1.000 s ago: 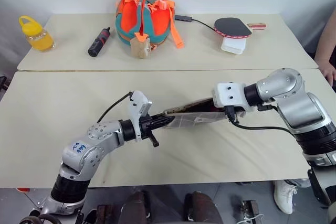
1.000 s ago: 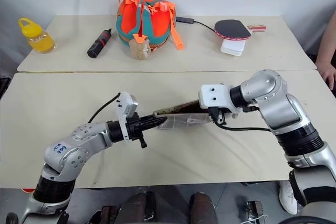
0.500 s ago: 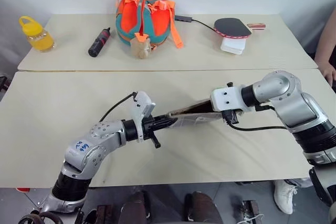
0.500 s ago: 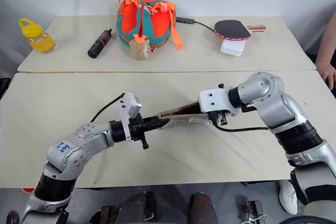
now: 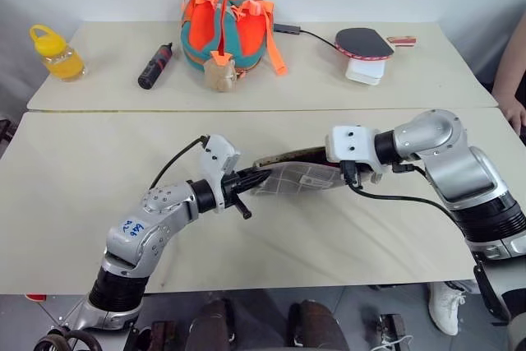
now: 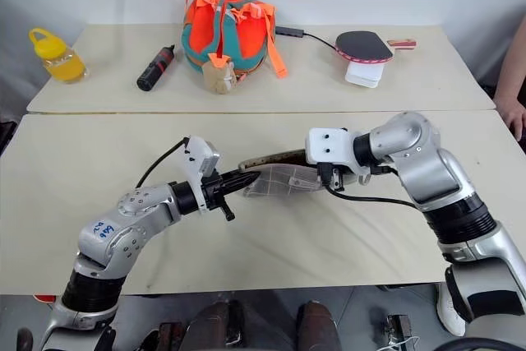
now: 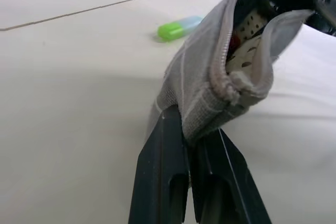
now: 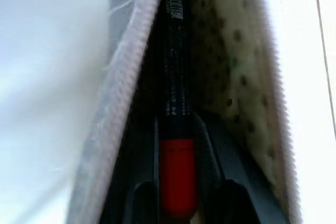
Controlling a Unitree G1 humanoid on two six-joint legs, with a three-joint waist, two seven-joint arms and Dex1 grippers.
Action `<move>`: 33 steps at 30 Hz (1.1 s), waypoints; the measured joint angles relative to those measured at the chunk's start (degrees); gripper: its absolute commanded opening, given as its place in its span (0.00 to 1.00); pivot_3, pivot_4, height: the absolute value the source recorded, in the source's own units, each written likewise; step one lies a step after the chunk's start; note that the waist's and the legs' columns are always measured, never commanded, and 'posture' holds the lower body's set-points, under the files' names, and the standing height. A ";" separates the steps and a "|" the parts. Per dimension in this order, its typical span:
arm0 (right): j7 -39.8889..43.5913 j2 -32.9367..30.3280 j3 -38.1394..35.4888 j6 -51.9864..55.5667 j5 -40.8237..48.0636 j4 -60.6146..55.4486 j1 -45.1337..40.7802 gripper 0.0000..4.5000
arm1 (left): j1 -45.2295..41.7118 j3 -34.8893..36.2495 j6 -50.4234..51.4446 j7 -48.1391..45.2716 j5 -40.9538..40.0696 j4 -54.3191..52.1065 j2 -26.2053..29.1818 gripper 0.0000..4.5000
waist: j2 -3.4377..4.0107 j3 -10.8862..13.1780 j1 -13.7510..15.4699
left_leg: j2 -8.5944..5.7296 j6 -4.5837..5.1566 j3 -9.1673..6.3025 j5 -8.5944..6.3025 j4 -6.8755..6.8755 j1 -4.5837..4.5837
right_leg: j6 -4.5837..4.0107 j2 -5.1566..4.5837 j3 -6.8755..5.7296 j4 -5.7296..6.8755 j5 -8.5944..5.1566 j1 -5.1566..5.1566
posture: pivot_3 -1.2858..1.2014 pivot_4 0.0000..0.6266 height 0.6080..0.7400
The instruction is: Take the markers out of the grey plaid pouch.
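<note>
The grey plaid pouch [image 5: 289, 177] hangs just above the near table [image 5: 74, 203], stretched between the two arms, its zip open and the dotted lining showing. The left gripper [image 7: 190, 145] has its black fingers pressed together on one end of the fabric. The right gripper [image 8: 178, 182] reaches inside the pouch mouth at the other end, its two fingers pinching a marker with a red end [image 8: 177, 182] whose black barrel runs deeper into the pouch. A light green marker [image 7: 178, 27] lies loose on the table beyond the pouch, seen from the left wrist.

On the far table [image 5: 444, 71] stand an orange-and-teal bag [image 5: 226, 29], a black-and-red cylinder [image 5: 154, 66] to its left, and a yellow jug [image 5: 56, 53] near the left edge. To the right of the bag a table-tennis bat [image 5: 364, 42] rests on a white box [image 5: 364, 71]. A person's arm [image 5: 511, 80] shows at the right edge.
</note>
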 measured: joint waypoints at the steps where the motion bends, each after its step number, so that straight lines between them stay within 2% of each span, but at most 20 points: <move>1: -0.19 0.39 0.43 -0.21 -0.56 0.00 0.16 0.12 | 0.00 -0.06 0.17 0.01 0.12 0.01 -0.21 0.00 | 0.00 0.00 0.02 | 0.00 0.00 0.00 0.00 0.00 0.00 | 0.00 0.00 0.00 0.01 0.00 -0.01 | 0.52 0.24 1.00; 4: -0.46 0.60 1.22 -2.01 -1.98 0.19 0.21 0.12 | -0.03 -0.08 0.76 -0.23 0.19 -0.05 -0.16 0.00 | 0.00 0.00 0.04 | 0.00 0.00 0.01 0.00 0.01 0.00 | 0.00 0.00 0.00 0.00 0.00 0.01 | 0.52 0.24 1.00; 9: 0.16 -0.52 1.33 -4.35 -2.43 1.66 0.19 0.12 | 0.81 -0.64 -0.22 -2.91 1.03 -0.71 3.20 0.00 | 0.00 0.00 -0.08 | 0.00 0.00 0.02 0.00 0.00 0.02 | 0.00 0.00 0.01 0.01 0.00 0.01 | 0.52 0.24 1.00; 17: 3.53 -4.44 -0.68 -5.09 2.66 2.10 0.85 0.12 | 1.01 -1.30 -2.35 -4.50 1.02 -0.51 3.16 0.00 | 0.00 0.00 0.13 | -0.01 0.01 0.01 -0.01 0.00 0.01 | 0.00 0.00 0.00 -0.03 0.00 0.03 | 0.52 0.24 1.00; 22: 2.83 -4.73 -0.79 -6.23 3.96 2.48 0.97 0.12 | 0.50 -1.30 -2.38 -4.51 0.98 -0.26 3.12 0.00 | 0.00 0.00 0.02 | 0.00 0.00 0.01 0.00 -0.01 0.01 | 0.00 0.00 0.00 -0.01 0.00 0.00 | 0.52 0.24 1.00; 26: 2.57 -4.34 -1.15 -3.01 5.55 0.94 2.10 0.12 | 0.46 -1.09 -2.03 -4.39 0.93 0.14 2.37 0.00 | 0.00 0.00 0.12 | 0.00 0.01 0.00 0.00 -0.02 0.01 | 0.00 0.00 -0.01 -0.02 0.00 0.03 | 0.52 0.24 1.00; 33: -3.59 0.06 3.63 -7.41 -3.48 2.81 5.06 0.12 | 1.76 -0.94 -0.37 -3.36 0.94 0.17 1.38 0.00 | 0.00 0.00 -0.30 | 0.02 0.00 0.04 0.03 0.08 0.03 | 0.00 0.00 0.04 0.10 0.00 -0.01 | 0.52 0.24 1.00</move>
